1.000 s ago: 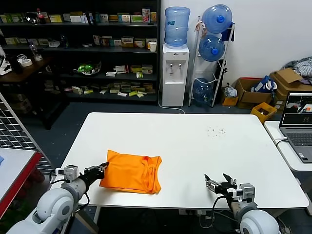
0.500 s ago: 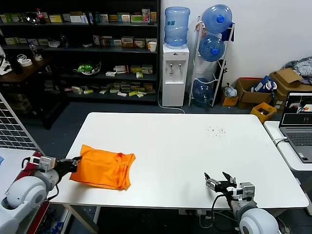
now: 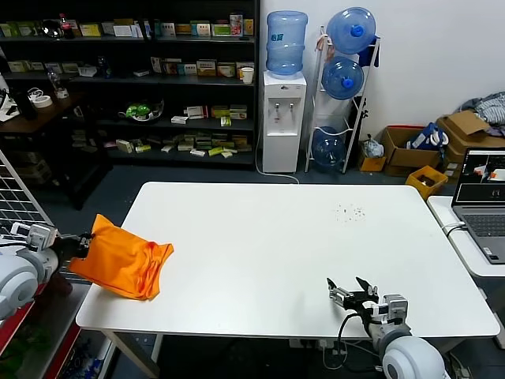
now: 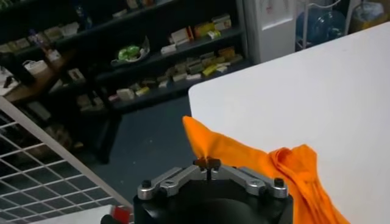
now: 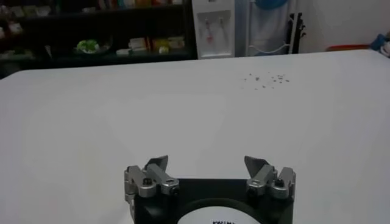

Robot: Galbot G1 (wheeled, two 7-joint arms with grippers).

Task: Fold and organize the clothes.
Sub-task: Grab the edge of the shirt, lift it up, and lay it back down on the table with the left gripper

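The clothes are one folded bright orange T-shirt point(image 3: 122, 259) hanging half over the left edge of the white table point(image 3: 284, 237). My left gripper point(image 3: 77, 246) is beyond that edge, shut on a pinched corner of the orange fabric. In the left wrist view the jaws meet on a peak of the shirt point(image 4: 244, 155), held by the left gripper point(image 4: 208, 163). My right gripper point(image 3: 349, 289) rests low near the table's front right edge, open, nothing between its fingers. The right gripper point(image 5: 207, 163) faces bare tabletop in its own wrist view.
A wire grid rack point(image 3: 20, 209) and a red-edged side table stand to the left. Dark shelves point(image 3: 134, 79), a water dispenser point(image 3: 282, 118) and spare water bottles point(image 3: 347, 75) are behind. A laptop point(image 3: 483, 197) sits on a table at the right. Small dark specks point(image 3: 349, 212) dot the tabletop.
My left gripper has pulled the orange T-shirt leftward across the table, from near the front middle to the left edge, partly off it. The right gripper has barely shifted.
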